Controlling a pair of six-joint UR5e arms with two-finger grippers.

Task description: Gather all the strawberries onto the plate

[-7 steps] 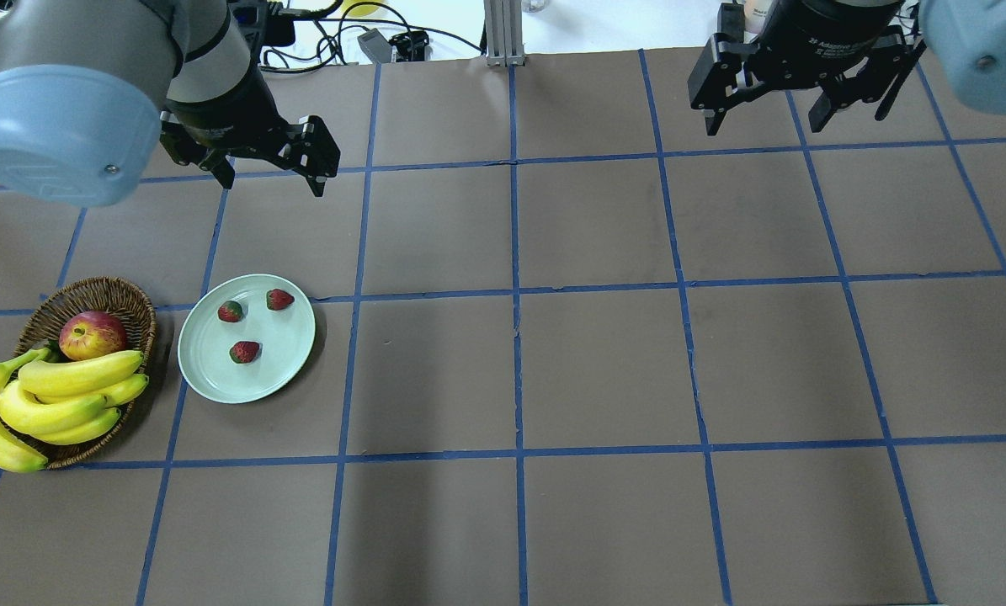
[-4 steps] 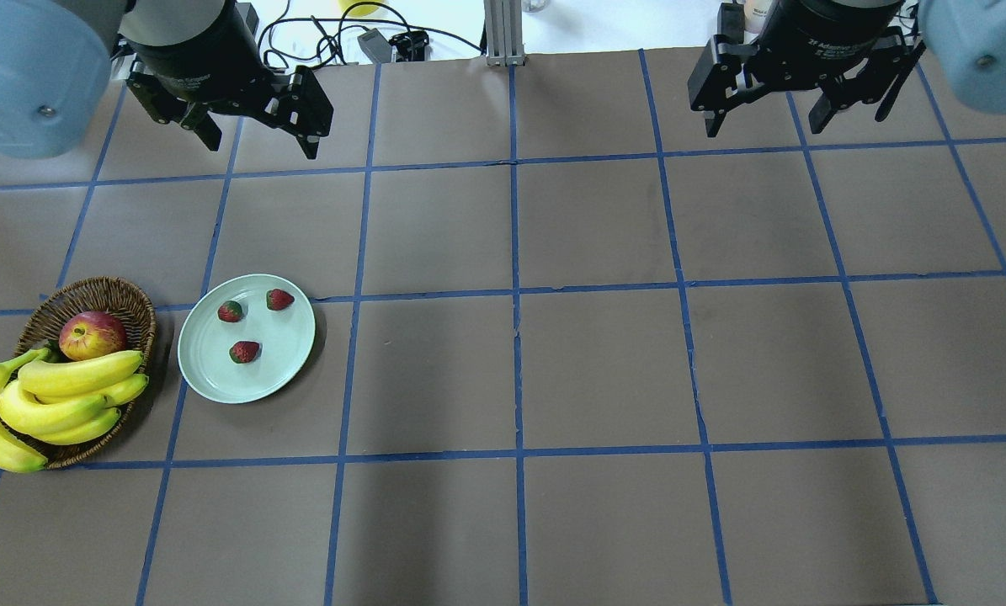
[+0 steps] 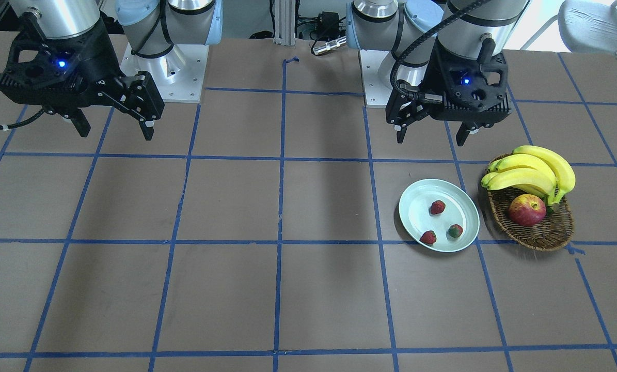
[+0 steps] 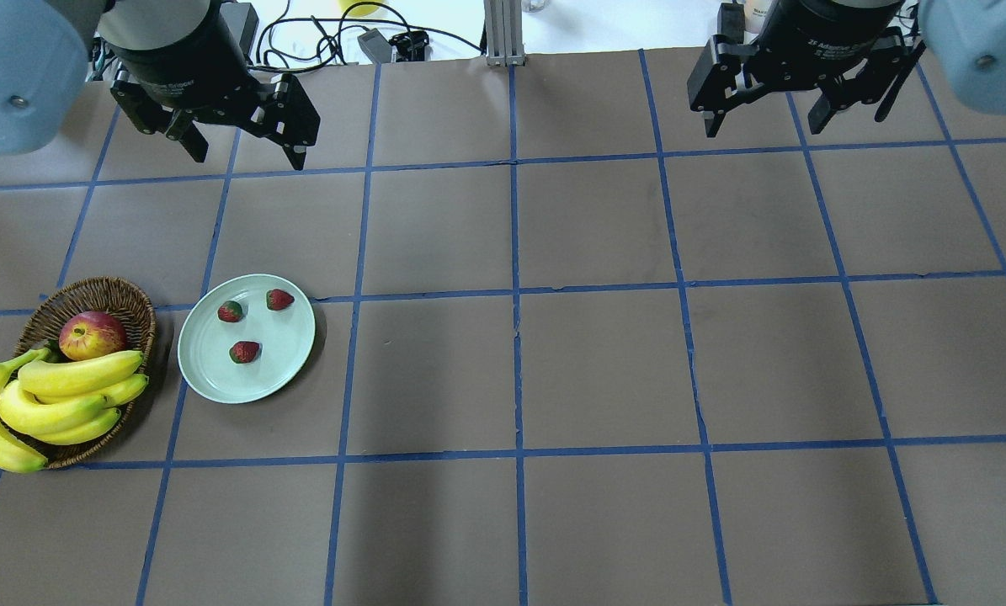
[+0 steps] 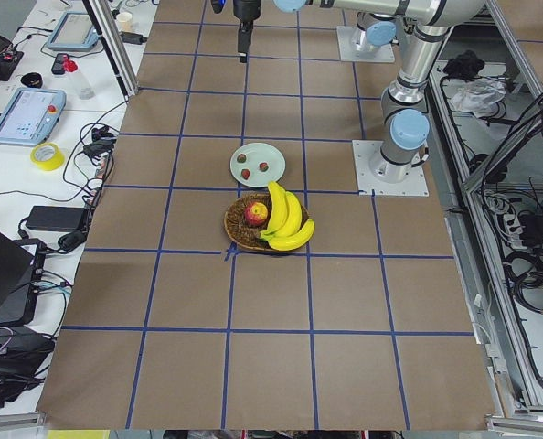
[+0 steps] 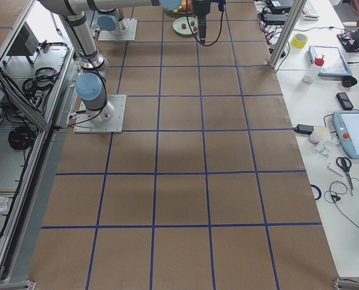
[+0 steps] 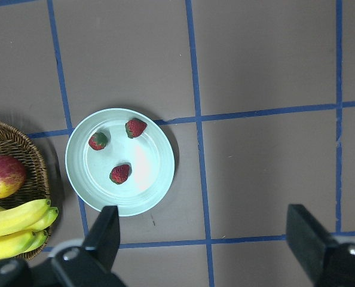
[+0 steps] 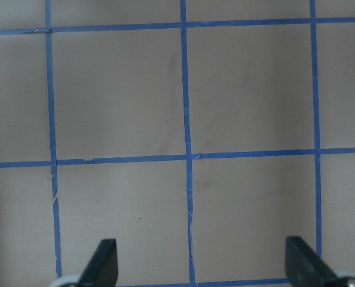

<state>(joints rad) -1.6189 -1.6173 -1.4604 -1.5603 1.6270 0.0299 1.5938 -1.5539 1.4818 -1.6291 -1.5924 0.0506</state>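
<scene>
All 3 strawberries lie inside the plate, spaced apart w/ none touching another or the rim: 2 toward the side far from the robot, 1 nearer. The plate sits flat on the table, in the left half, about mid-depth. So the collecting looks done; no berry shows on the table or in the basket. That wicker basket stands just left of the plate, w/ a small gap btwn them. It holds an apple and bananas; these aren't task items, so prob. meant to stay put.

The left gripper hangs high on the left side, raised well clear of the plate, fingers spread wide & holding nothing. Its wrist cam looks straight down on plate & berries past 2 bare fingertips. It reads as a parked pose, since nothing's left to grab. The right gripper hangs high on the right side, likewise spread & empty, w/ only grid squares under it. No berries show there, so there's no reason to reach.
</scene>
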